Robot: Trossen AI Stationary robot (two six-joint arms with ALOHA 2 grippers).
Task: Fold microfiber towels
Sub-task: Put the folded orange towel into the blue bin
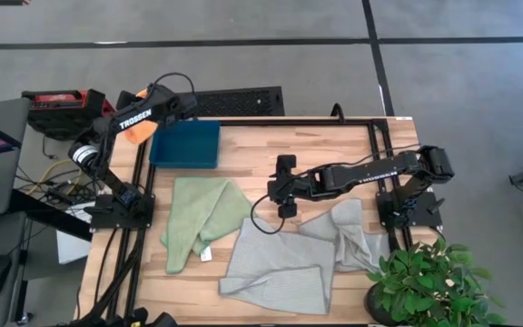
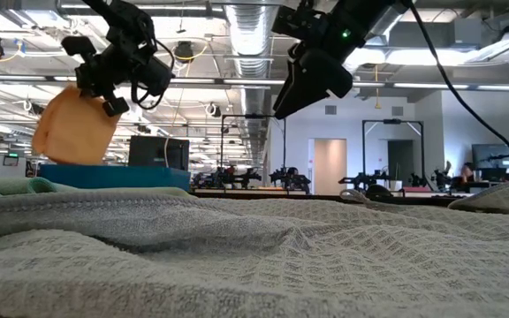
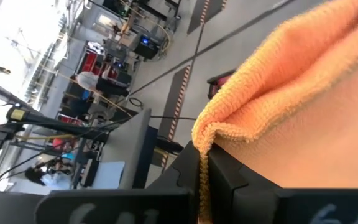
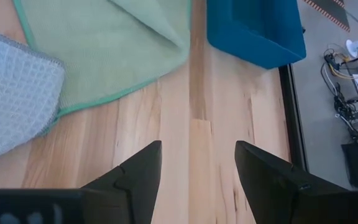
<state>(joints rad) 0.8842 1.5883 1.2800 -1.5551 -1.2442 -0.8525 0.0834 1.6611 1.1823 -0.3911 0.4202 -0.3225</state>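
High view showed my left end effector (image 1: pixel 139 116) clamped on the orange towel (image 1: pixel 134 132), held up just beside the teal tray (image 1: pixel 186 145). On the tabletop (image 1: pixel 334 145) lay the green towel (image 1: pixel 198 216), then two grey towels (image 1: pixel 280 263). My right end effector (image 1: pixel 284 165) hovered with fingers (image 4: pixel 135 171) spread, holding nothing.

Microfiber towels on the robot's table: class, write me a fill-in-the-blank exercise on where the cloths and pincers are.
1. The left pincer holds the ____ towel in the air.
2. The light green towel lies on the table next to a teal ____.
3. The right pincer hangs over bare wood with its fingers ____.
4. The grey towels lie nearest the ____ arm.

Missing words: orange; tray; open; right
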